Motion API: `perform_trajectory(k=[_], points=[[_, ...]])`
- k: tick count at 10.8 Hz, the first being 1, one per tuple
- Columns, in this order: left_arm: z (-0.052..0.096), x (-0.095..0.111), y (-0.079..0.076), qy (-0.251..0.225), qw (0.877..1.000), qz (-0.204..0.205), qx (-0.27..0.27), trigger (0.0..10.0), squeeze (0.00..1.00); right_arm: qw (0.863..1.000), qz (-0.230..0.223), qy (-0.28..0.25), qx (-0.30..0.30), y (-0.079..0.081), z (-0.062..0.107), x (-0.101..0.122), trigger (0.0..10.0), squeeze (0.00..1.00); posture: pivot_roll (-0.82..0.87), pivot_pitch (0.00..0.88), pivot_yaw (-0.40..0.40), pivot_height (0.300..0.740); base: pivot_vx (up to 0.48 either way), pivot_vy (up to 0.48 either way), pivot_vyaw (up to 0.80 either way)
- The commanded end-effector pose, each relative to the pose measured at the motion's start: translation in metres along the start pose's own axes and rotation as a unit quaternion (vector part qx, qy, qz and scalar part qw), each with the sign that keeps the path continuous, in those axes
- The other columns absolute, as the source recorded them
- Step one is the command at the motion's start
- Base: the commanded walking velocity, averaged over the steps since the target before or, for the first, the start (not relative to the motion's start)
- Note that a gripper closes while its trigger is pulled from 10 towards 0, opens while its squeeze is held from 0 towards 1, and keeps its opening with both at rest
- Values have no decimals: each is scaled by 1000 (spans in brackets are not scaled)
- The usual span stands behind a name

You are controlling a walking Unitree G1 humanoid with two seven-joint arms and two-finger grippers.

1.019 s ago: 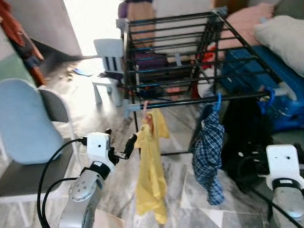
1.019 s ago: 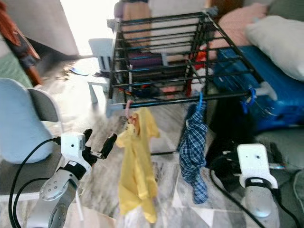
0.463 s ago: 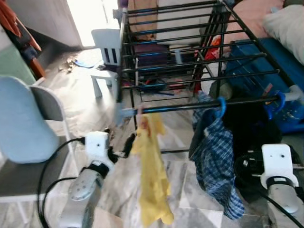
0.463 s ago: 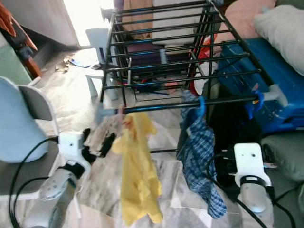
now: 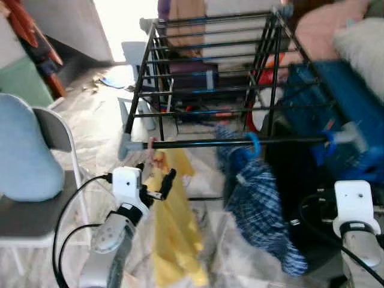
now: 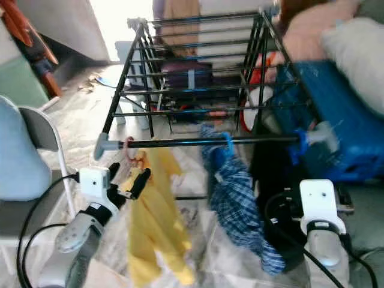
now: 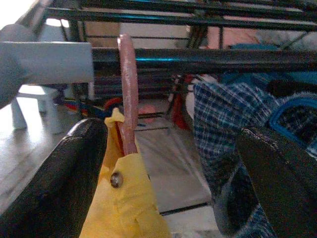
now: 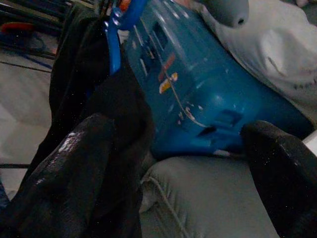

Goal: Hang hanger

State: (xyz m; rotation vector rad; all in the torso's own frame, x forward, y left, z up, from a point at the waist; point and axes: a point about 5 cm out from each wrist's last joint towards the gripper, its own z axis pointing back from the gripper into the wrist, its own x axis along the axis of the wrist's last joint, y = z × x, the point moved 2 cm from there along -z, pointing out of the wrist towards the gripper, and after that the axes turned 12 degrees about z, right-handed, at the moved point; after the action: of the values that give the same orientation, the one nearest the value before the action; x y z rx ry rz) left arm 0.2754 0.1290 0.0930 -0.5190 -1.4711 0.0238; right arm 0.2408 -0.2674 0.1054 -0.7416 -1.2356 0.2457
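Across the black metal drying rack [image 5: 228,66], slim round bars run parallel. From its front bar hang a yellow garment [image 5: 171,231] on a pink hanger [image 7: 128,94] and crumpled plaid cloth [image 5: 261,207]. Left gripper [image 5: 157,183], just below that bar, fingers spread apart; right gripper [image 8: 178,163] likewise parted.

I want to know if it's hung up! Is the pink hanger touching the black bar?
Touching. In the left wrist view, the pink plastic hanger hooks over the black metal rack bar.
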Motion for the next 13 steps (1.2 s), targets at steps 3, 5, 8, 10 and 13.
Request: perform_trajectory(k=[3, 5, 8, 10, 13], points=[[2, 2, 9, 1, 1000, -5, 13, 10000, 0, 1000, -9, 3, 18, 3, -5, 0, 10000, 0, -275, 0, 66, 740, 0, 0, 0], [2, 2, 9, 1, 1000, -5, 13, 10000, 0, 1000, -9, 3, 18, 3, -5, 0, 10000, 0, -275, 0, 66, 740, 0, 0, 0], [2, 2, 9, 1, 1000, -5, 13, 10000, 0, 1000, -9, 3, 18, 3, -5, 0, 10000, 0, -275, 0, 66, 740, 0, 0, 0], [2, 2, 9, 1, 1000, -5, 13, 10000, 0, 1000, -9, 3, 18, 3, -5, 0, 10000, 0, -275, 0, 66, 740, 0, 0, 0], [2, 2, 9, 2, 1000, -4, 13, 10000, 0, 1000, -11, 4, 26, 3, -7, -1, 10000, 0, -275, 0, 67, 740, 0, 0, 0]])
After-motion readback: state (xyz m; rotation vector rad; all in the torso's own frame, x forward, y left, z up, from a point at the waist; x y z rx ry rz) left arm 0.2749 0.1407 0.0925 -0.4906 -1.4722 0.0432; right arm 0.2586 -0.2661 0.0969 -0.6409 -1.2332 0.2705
